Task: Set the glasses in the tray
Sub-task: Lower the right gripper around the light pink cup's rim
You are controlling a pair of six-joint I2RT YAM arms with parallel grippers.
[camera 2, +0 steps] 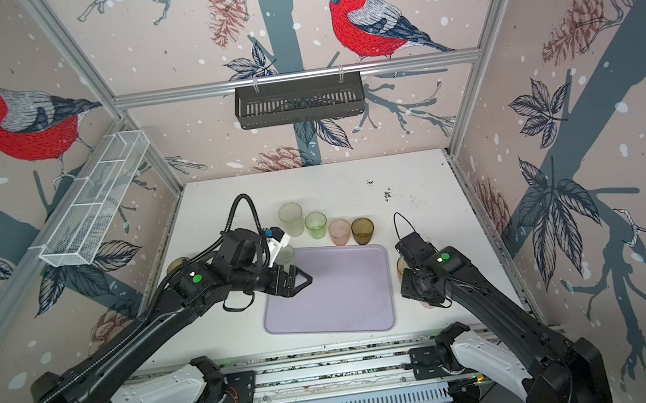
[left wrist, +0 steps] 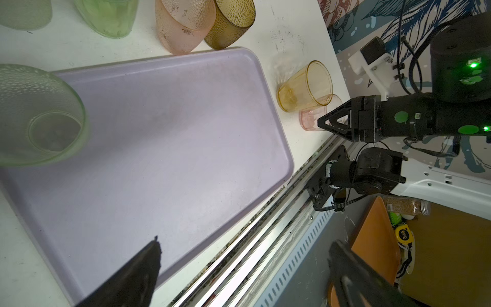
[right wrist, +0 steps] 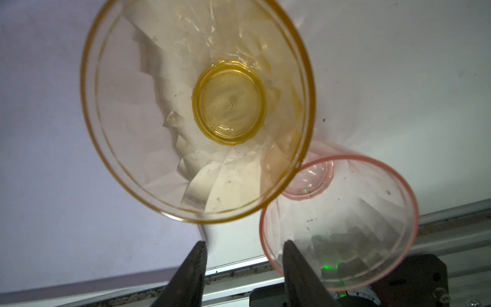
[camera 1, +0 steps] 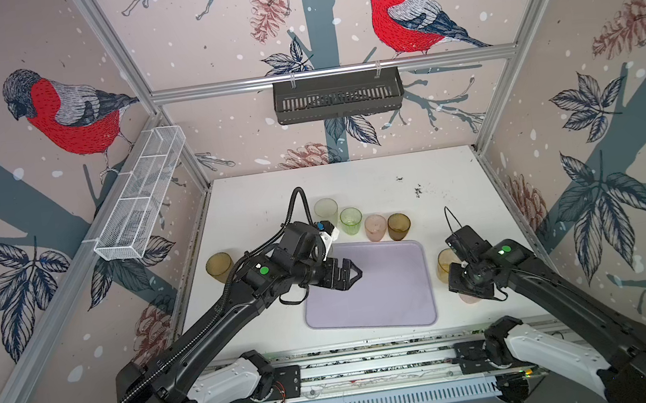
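The lilac tray (camera 1: 389, 307) lies mid-table. My left gripper (camera 1: 353, 274) hovers open and empty over the tray's left part. A frosted pale green glass (left wrist: 39, 117) stands at the tray's far left corner, seemingly inside the rim. Behind the tray stand a row of a whitish glass (camera 1: 326, 210), a green glass (camera 1: 351, 220), a pink glass (camera 1: 375, 227) and a brown glass (camera 1: 399, 226). Another brown glass (camera 1: 219, 266) stands far left. Right of the tray are an amber glass (right wrist: 196, 106) and a pink glass (right wrist: 340, 220). My right gripper (right wrist: 244, 242) straddles this pink glass's rim, with a gap showing.
A black slotted basket (camera 1: 337, 96) hangs on the back wall and a white mesh basket (camera 1: 140, 195) on the left wall. The metal rail (camera 1: 374, 359) with both arm bases runs along the table's front edge. The right arm (camera 1: 530, 269) leans over the table's right side.
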